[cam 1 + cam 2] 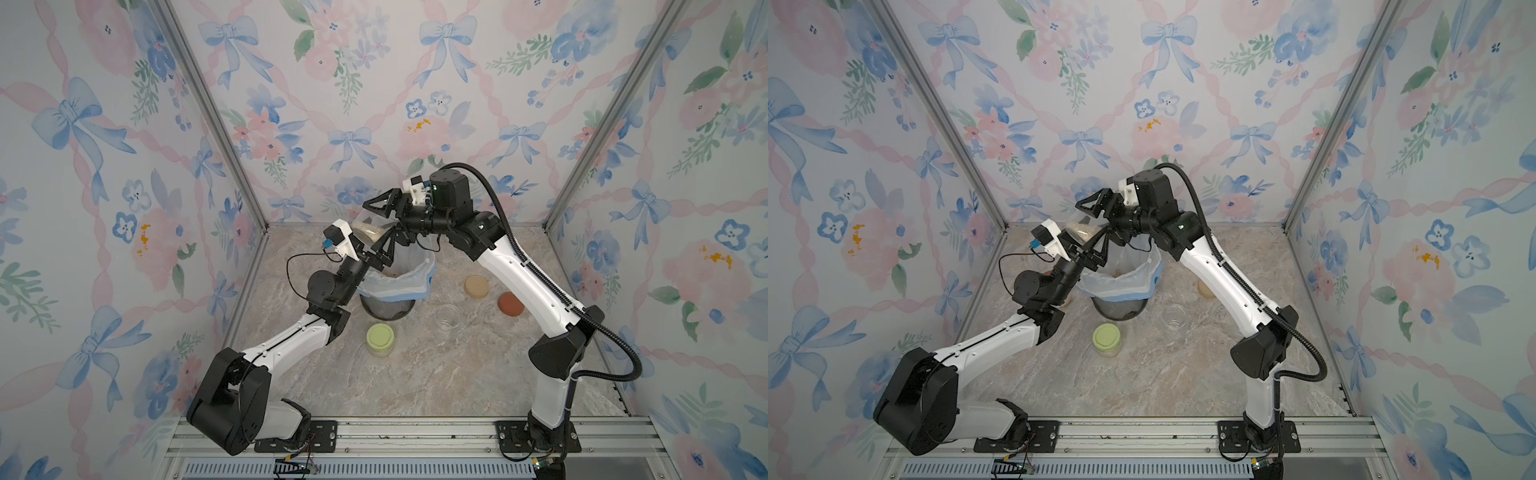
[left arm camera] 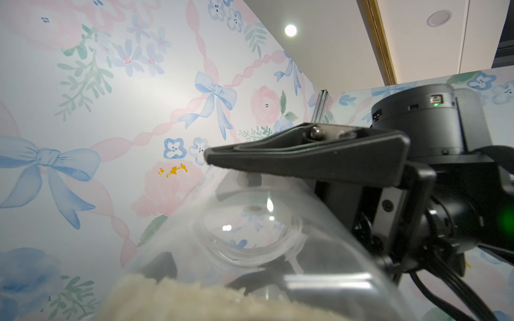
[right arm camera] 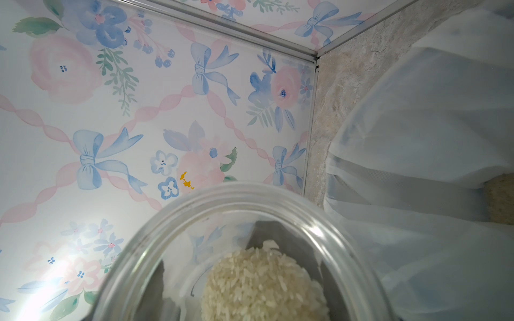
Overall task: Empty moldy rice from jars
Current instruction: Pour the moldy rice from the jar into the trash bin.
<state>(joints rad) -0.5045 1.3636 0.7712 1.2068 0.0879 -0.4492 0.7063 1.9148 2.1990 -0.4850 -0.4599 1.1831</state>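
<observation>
- Moldy rice [image 3: 264,283]: a pale clump of grains lodged inside the held jar [image 1: 369,230]; none is seen falling. A separate tan heap [image 3: 500,197] lies inside the liner.
- Held jar: clear glass with its lid off, raised and tipped onto its side near the far rim of the bin [image 1: 386,309]. The bin is dark mesh with a white liner [image 1: 417,270].
- Right gripper [image 1: 379,222]: clamped across the held jar, with one finger along the upper wall. The jar's mouth faces the right wrist camera.
- Left gripper [image 1: 376,249]: at the base end of the held jar, with fingers on either side of the glass. Whether it grips or only brackets the jar cannot be told.
- Empty jar [image 1: 446,316]: clear, lidless and upright on the table [image 1: 415,374], near the bin. Judged done.
- Beige lid [image 1: 476,286] and rust-red lid [image 1: 511,304]: loose on the table, apart from each other, beside the right arm.
- Green-lidded jar [image 1: 380,338]: closed, with pale contents inside, in front of the bin. Judged not yet begun.
- Fourth jar: not clearly shown. A reddish edge behind the left arm in a top view is too hidden to name.
- Progress, as judged: one jar is emptied, one is mid-pour with its clump yet to drop, and at least one is unopened.
</observation>
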